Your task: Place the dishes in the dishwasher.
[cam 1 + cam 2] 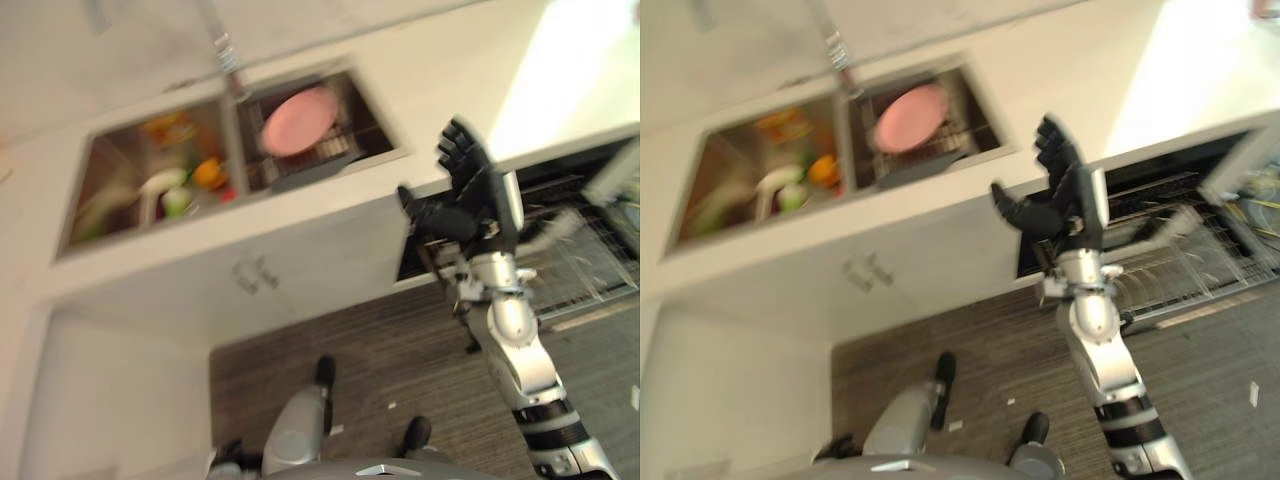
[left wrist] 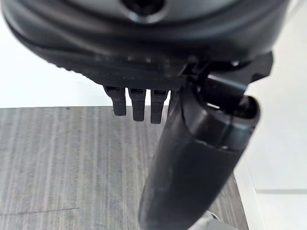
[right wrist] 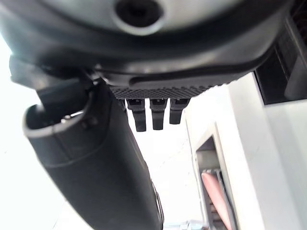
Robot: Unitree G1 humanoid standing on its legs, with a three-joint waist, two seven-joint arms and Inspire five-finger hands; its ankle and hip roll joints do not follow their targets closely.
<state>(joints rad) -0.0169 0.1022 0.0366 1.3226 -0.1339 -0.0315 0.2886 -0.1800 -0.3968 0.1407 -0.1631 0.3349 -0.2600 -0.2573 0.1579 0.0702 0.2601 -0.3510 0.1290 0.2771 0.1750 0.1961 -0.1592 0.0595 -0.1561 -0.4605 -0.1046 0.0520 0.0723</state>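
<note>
Nearest in the left eye view, the right robot hand (image 1: pixel 462 190) is raised before the table (image 1: pixel 440 90) edge, fingers spread, holding nothing. Behind it, a pink plate (image 1: pixel 298 120) leans in the sink (image 1: pixel 375 120) rack; vegetables and fruit (image 1: pixel 178 185) fill the other basin. At right, the dishwasher rack (image 1: pixel 585 265) stands pulled out. Over wooden floor (image 2: pixel 57 153) in the left wrist view, the left robot hand (image 2: pixel 144 72) hangs relaxed and empty. From the right wrist view, the plate shows edge-on.

Head pair looking steeply down, sharing the steel double sink (image 1: pixel 240 150) and open dishwasher rack (image 1: pixel 1200 265); each wrist camera peers close along its own dark hand (image 2: pixel 192 158); the right one's (image 3: pixel 96 163) faces the sink.
</note>
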